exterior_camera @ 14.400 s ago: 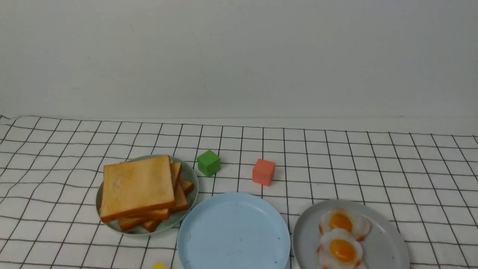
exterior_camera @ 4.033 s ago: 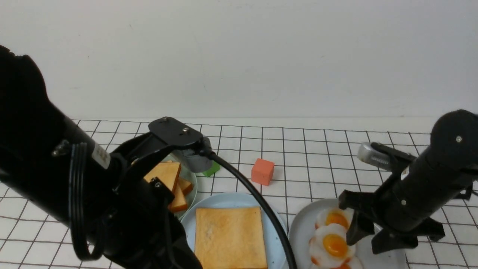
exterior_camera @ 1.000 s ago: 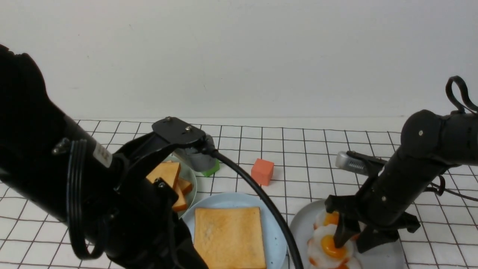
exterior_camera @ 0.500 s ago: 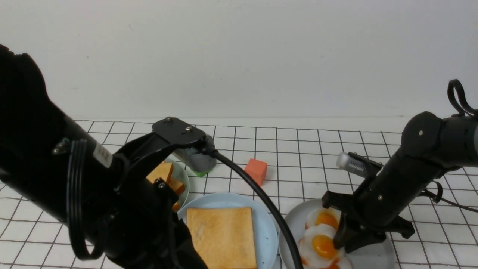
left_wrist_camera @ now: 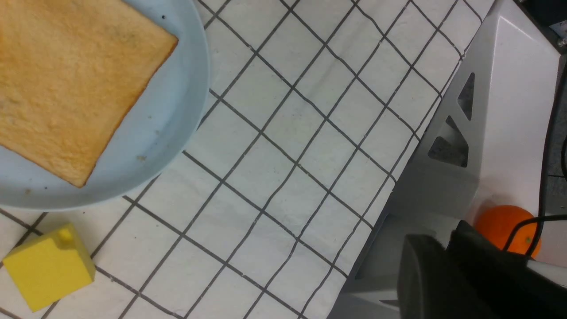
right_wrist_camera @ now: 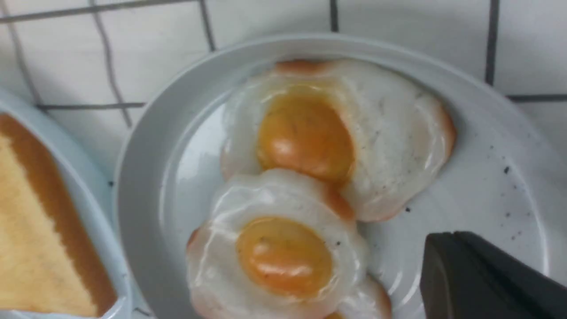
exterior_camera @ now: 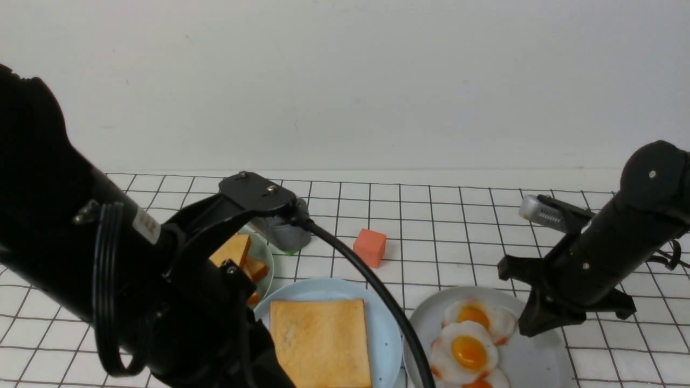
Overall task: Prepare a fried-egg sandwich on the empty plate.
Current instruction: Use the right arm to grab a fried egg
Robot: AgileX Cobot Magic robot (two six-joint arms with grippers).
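The blue plate sits near centre on the checked cloth; one toast slice lies flat on it with nothing on top. Just right of it is the grey plate; the fried eggs lie there overlapping, the nearer one over the farther, and the edge of a third shows at the near side. The right gripper hangs above the right part of the grey plate, fingers pressed together and empty, clear of the eggs; its wrist view shows the black tip over bare plate beside them.

The left arm fills the near left. The left gripper is probably the black shape in its wrist view, past the cloth's edge and well apart from the blue plate; I cannot tell whether it is spread or closed.

To the left, the green plate holds the toast pile, half hidden by the arm. A red cube stands beyond the blue plate; a yellow cube lies just beside its rim, not touching.
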